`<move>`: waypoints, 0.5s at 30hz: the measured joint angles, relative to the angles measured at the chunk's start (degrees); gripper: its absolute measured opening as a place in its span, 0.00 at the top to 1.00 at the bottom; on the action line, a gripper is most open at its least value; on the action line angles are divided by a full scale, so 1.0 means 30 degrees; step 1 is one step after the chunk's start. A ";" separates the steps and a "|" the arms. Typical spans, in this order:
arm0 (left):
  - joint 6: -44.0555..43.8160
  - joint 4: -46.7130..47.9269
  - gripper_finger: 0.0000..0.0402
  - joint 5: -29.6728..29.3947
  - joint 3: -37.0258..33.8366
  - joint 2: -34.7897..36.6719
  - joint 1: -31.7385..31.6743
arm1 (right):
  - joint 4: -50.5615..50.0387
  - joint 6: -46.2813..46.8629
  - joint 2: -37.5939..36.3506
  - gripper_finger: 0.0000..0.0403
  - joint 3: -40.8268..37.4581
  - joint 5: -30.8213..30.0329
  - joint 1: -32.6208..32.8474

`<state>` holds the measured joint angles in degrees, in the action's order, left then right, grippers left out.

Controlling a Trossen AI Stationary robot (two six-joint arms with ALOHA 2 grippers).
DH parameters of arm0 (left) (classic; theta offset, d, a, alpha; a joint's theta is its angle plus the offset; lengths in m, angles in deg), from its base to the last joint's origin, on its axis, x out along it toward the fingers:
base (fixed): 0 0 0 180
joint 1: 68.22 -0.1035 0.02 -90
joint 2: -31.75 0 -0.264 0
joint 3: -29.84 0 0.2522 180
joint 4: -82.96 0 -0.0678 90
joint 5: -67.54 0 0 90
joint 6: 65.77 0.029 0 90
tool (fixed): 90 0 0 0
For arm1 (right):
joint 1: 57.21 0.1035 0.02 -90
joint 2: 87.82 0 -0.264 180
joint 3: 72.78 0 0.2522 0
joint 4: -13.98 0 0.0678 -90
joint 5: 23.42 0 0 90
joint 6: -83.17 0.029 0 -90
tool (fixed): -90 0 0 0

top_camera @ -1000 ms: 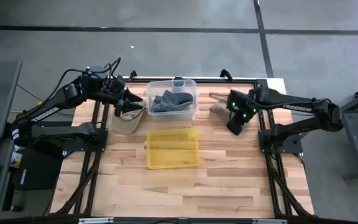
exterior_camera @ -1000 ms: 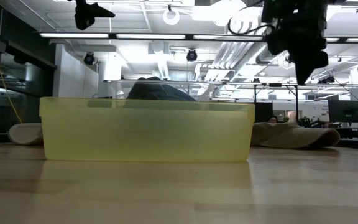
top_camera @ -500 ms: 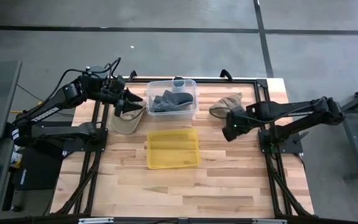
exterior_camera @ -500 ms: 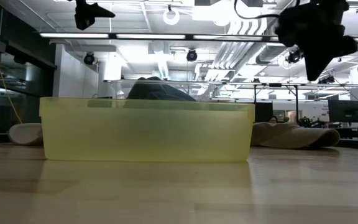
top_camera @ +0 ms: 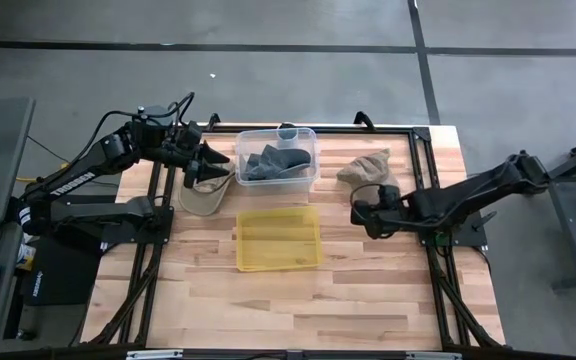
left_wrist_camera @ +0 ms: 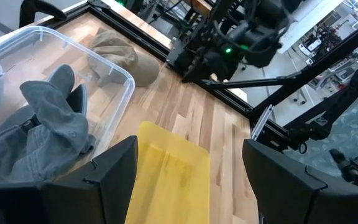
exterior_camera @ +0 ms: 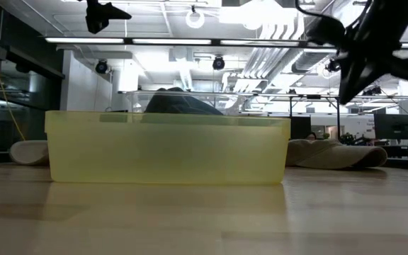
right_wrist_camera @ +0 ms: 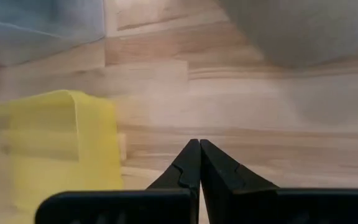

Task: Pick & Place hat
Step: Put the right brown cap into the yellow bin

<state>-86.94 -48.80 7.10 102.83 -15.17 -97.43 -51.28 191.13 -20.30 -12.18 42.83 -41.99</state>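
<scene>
A grey hat (top_camera: 273,162) lies crumpled inside a clear plastic bin (top_camera: 308,135); the left wrist view shows this grey hat (left_wrist_camera: 42,127) too. One tan hat (top_camera: 204,196) lies flat on the table left of the bin, and another tan hat (top_camera: 366,167) lies to its right. My left gripper (top_camera: 218,160) hangs open over the first tan hat, beside the bin. My right gripper (top_camera: 360,216) is shut, low over bare wood between the second tan hat and the yellow tray (top_camera: 279,238). In its wrist view the right gripper's fingertips (right_wrist_camera: 199,149) are together.
The yellow tray (exterior_camera: 167,147) stands in front of the clear bin, near the table's middle. Black frame rails run along the left and right sides of the table. Bare wood stretches from the tray to the near edge. The room's lights and desks show beyond the far edge.
My right gripper has left the right-hand tan hat, moving toward the near edge and a little toward the yellow tray, while its arm has stretched out lower over the table. The hat has stayed where it was. The left arm has kept still.
</scene>
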 joint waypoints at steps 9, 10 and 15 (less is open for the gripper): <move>0.0039 0.0040 0.34 0.0122 0.0000 0.0000 0.0000 | 0.2502 0.1189 0.0000 1.00 -0.3427 0.1090 -0.0972; 0.0045 0.0056 0.34 0.0140 0.0000 0.0000 -0.0003 | 0.2496 0.1246 0.0000 1.00 -0.3586 0.1129 -0.1049; 0.0039 0.0067 0.34 0.0349 0.0000 0.0000 -0.0003 | 0.1411 0.1799 0.0000 1.00 -0.3958 0.1845 -0.1239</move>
<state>-86.82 -48.60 8.14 102.83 -15.17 -97.44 -47.05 196.53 -20.30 -24.06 48.37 -45.71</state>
